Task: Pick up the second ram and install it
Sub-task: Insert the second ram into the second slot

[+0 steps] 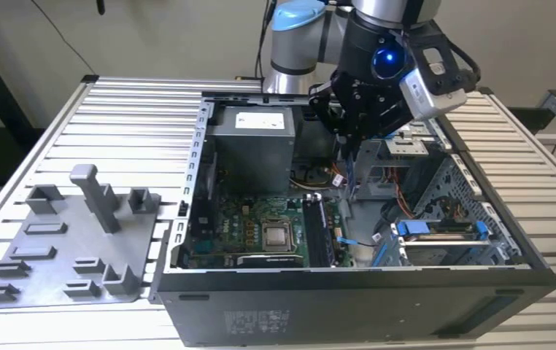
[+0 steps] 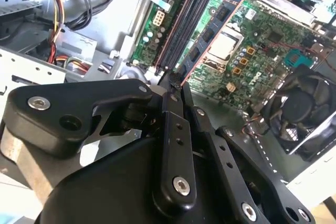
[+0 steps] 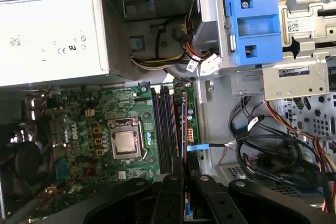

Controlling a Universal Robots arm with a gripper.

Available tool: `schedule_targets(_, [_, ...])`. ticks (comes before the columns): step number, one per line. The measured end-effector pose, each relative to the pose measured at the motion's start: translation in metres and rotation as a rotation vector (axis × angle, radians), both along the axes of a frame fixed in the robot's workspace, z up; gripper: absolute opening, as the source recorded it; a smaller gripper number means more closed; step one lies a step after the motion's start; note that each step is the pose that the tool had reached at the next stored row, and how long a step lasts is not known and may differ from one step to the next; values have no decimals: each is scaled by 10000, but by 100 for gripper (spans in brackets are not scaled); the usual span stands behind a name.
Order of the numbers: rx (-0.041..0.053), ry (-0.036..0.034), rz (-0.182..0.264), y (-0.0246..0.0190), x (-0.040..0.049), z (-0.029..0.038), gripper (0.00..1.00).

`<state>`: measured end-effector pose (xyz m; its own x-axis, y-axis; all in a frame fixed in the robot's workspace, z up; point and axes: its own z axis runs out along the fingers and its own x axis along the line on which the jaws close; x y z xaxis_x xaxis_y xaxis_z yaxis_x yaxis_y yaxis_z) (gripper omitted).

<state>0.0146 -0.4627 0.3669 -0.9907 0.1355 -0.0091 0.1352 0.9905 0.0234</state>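
The hand (image 2: 172, 85) clenched the second ram (image 2: 211, 24) by one end, edge-on, seemingly to align it with the motherboard slots (image 1: 319, 230), which lay toward seven o'clock in the exterior view.

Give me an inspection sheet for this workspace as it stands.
Surface: slatted metal table, open computer case on it.
Job's things: second ram hangs above the motherboard, clear of the empty black slots.
Clutter: grey fixture tray beside the case.
Grippers: pincer over the case, at one end of the ram; it holds it.
Cables: black wire bundle loose near the blue bracket.
Surroundings: plain wall behind the table.
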Motion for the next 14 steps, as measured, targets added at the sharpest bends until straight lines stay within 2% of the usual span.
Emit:
schedule_targets(3, [-1,-1,52,0,0,-37,14])
schedule_targets(14, [0,0,836,0,1,-170,14])
